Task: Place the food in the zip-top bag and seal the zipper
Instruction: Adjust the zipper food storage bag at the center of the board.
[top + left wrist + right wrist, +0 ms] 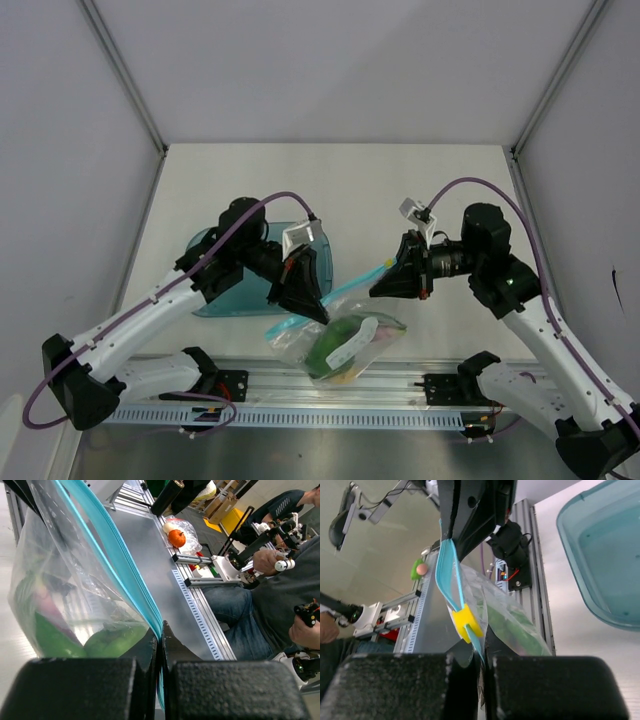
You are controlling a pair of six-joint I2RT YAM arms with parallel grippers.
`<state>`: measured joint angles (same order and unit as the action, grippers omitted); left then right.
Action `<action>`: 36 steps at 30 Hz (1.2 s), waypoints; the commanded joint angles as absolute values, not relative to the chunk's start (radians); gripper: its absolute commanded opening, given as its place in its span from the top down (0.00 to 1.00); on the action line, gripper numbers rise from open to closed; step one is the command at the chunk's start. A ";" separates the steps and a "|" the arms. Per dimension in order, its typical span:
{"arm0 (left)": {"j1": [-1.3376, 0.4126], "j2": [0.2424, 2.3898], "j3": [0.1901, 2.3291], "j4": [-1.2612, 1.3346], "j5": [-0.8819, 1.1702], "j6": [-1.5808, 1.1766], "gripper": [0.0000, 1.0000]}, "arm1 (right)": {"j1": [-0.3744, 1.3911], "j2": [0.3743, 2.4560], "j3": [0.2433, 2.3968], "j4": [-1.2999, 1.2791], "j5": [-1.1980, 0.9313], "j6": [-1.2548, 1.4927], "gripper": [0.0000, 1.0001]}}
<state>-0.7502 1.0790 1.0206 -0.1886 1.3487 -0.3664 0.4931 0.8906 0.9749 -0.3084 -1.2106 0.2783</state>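
The clear zip-top bag (340, 342) hangs above the table's near edge, held between both arms by its blue-teal zipper (350, 287). Green food (107, 642) and a pink-purple piece (47, 607) lie inside it; yellow-orange shows at the bag's bottom (338, 376). My left gripper (312, 308) is shut on the middle part of the zipper (125, 570). My right gripper (385, 282) is shut on one end of the zipper (447, 587), just past its yellow slider (466, 622). The bag also shows in the right wrist view (512, 622).
The translucent teal-blue tray (232, 292) lies on the table under my left arm; it also shows in the right wrist view (605, 555). A metal rail (400, 385) runs along the near table edge. A person sits beyond that edge (280, 580).
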 commanded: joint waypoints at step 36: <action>-0.850 1.311 1.348 -0.257 0.560 -0.397 0.31 | 0.670 0.816 0.882 -0.367 -0.658 0.328 1.00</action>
<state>-0.8463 1.2633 1.2461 -0.1287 0.5503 -0.3561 0.6525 0.8536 0.8604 -0.3618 -0.7357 0.3470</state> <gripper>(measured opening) 0.699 0.003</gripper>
